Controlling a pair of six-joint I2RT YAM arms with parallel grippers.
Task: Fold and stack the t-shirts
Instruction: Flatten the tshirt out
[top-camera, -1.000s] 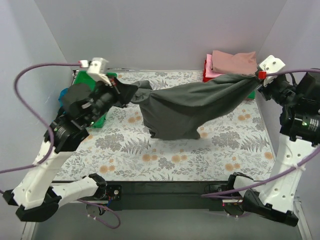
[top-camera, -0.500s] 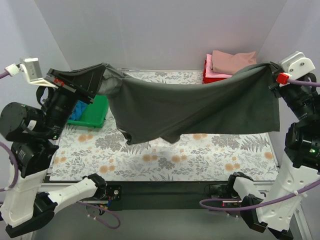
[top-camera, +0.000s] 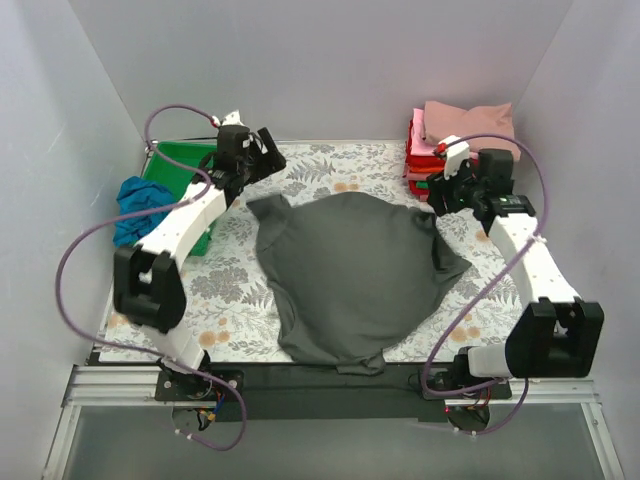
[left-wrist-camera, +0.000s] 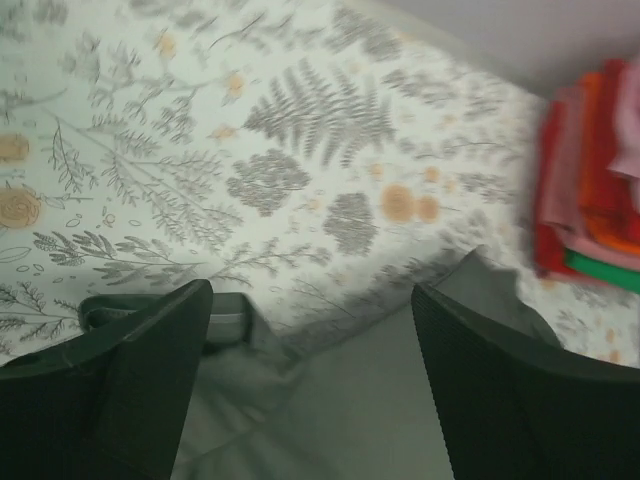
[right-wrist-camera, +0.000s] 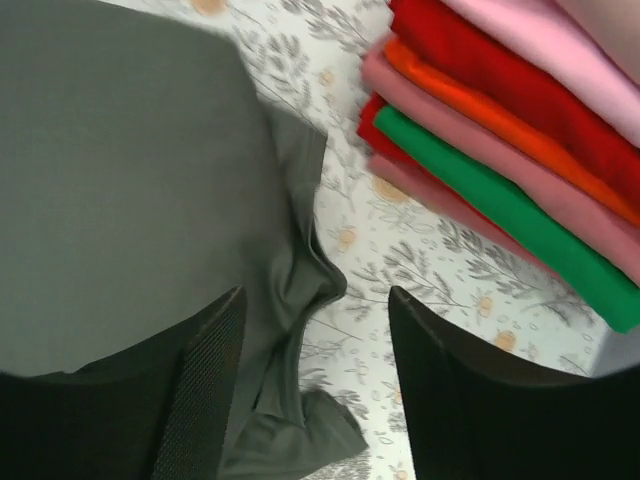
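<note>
The dark grey t-shirt (top-camera: 350, 275) lies spread flat in the middle of the tabletop (top-camera: 235, 290). The left claw (top-camera: 262, 158) hangs just beyond the shirt's corner at 11 o'clock, its fingers wide apart with nothing between them. The right claw (top-camera: 438, 196) hangs above the rumpled edge at 2 o'clock, also spread and empty.

The tabletop carries a pale cover with grey ferns and orange flowers, and plain pale walls close it on three sides. A stack of folded shirts (top-camera: 455, 135) sits at the far right corner. A green tray (top-camera: 178, 165) and a blue shirt (top-camera: 140, 195) are at 10 o'clock.

The grey shirt's long axis runs about from 10 to 4 o'clock, and the shirt narrows toward 6. Which end is the neck, I cannot tell.
</note>
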